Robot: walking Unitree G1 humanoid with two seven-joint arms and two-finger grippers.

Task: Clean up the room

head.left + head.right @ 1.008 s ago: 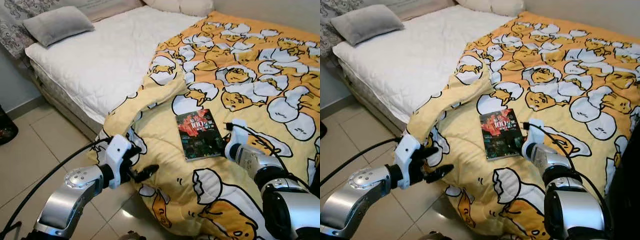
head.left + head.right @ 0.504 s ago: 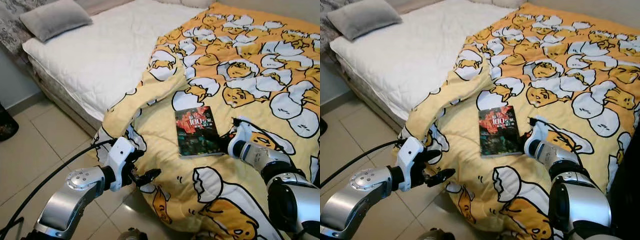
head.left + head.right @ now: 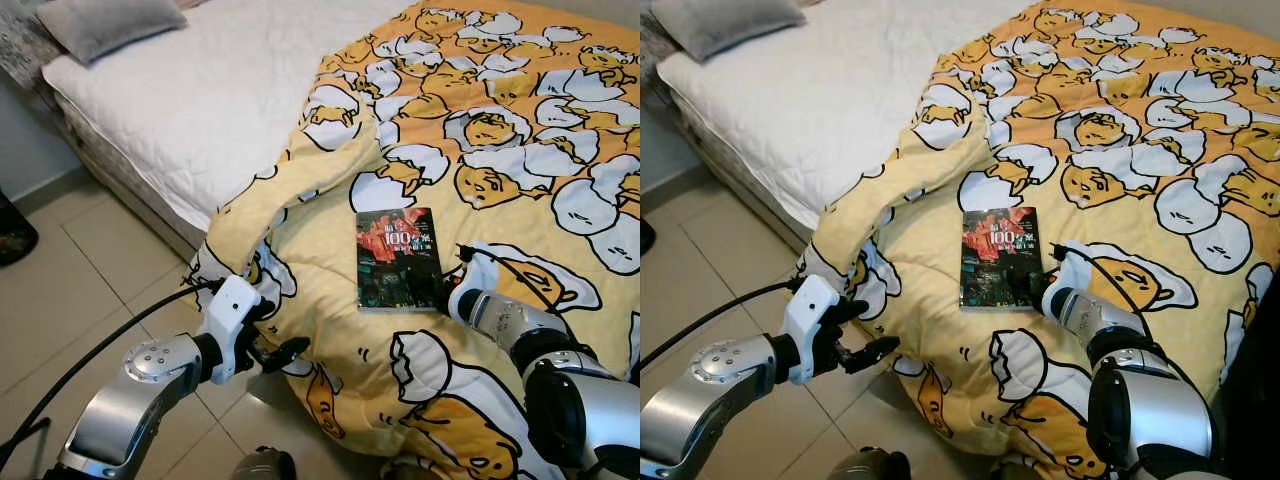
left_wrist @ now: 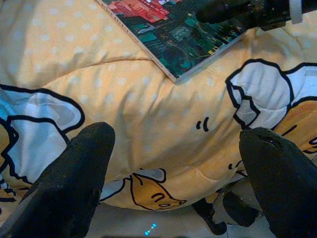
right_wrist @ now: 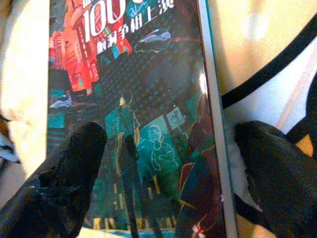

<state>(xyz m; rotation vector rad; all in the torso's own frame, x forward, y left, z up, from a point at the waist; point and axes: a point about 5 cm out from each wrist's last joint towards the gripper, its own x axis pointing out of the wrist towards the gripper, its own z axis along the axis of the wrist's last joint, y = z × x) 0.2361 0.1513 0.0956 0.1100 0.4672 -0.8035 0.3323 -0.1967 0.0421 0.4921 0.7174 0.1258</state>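
Directly ahead of your right end effector (image 3: 1028, 288) lies a book (image 3: 397, 258), flat and face up on the yellow duvet (image 3: 480, 200) that covers the bed (image 3: 200, 110). That end effector is spread wide at the book's near right corner. In the right wrist view one finger (image 5: 59, 183) hangs over the dark cover and the other finger (image 5: 282, 173) rests on the duvet just past the book's edge, so the edge sits between them. Nothing is gripped yet.

Your left end effector (image 3: 272, 353) is also spread and holds nothing. It hovers beside the fold of duvet that spills over the bed's edge toward the tiled floor (image 3: 70, 290). From it, the book is further up the bed and off to the right, well apart. A grey pillow (image 3: 105, 22) lies far beyond it on the bare white part of the bed.

The step in hand looks like picking up the book as part of tidying the room. The next move likely calls for getting one finger under the book's edge. The soft duvet may give way and let that finger press down and slide beneath. Then you would close firmly on the cover before lifting. A thin flat book may slip or pivot if you pinch it only at the corner.
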